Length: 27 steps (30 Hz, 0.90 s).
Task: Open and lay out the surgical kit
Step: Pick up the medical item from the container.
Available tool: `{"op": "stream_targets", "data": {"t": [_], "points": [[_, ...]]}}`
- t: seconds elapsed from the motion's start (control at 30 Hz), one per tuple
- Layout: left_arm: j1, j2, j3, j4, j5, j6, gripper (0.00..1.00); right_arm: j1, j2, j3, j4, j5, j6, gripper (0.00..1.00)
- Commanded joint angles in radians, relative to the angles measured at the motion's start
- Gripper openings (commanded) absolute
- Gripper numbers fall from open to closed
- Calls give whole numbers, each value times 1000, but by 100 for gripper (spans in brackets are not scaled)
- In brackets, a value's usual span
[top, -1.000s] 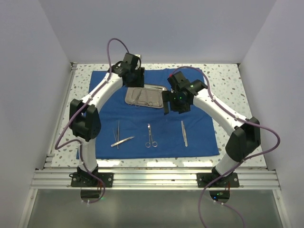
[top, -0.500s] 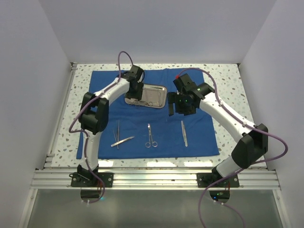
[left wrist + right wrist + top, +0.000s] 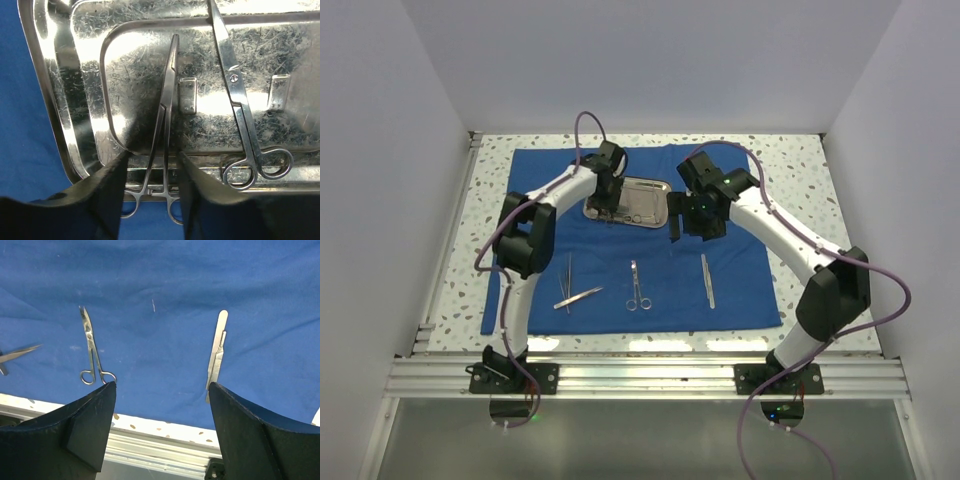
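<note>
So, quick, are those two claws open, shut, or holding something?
Left gripper: open, straddling forceps in the tray.
Right gripper: open, empty, above the blue cloth.

Bright, even light — glare on steel tray (image 3: 56, 100)

No writing, brand, number or sign can be read. The steel tray (image 3: 65, 100) shows only scratches and glare. Any stamp on the scissors (image 3: 233, 80), at its 3 o'clock, is too small to tell.

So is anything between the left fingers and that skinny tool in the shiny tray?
No, nothing visible. The left fingers sit open on either side of the forceps in the tray; the scissors lie off to one side.
</note>
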<state>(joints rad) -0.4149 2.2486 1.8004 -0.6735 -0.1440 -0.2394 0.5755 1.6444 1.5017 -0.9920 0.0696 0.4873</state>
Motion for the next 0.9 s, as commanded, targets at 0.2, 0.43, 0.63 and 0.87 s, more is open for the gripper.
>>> {"op": "stream_targets", "data": {"t": [0.2,0.43,0.63,0.87], "points": [[1,43,19,0,6,26,0,-14,37,61,-5,-5,-4,78],[-1,-64,23,-57,17,-49,0,-22,52,71,21,-21,-18,79],[-44,-210,62,-181,-41,-225,0,-39,63,103,42,22,-6,87],[-211,-423,-177,-224,-40,-461,0,-60,19,49,108,67,48,98]]}}
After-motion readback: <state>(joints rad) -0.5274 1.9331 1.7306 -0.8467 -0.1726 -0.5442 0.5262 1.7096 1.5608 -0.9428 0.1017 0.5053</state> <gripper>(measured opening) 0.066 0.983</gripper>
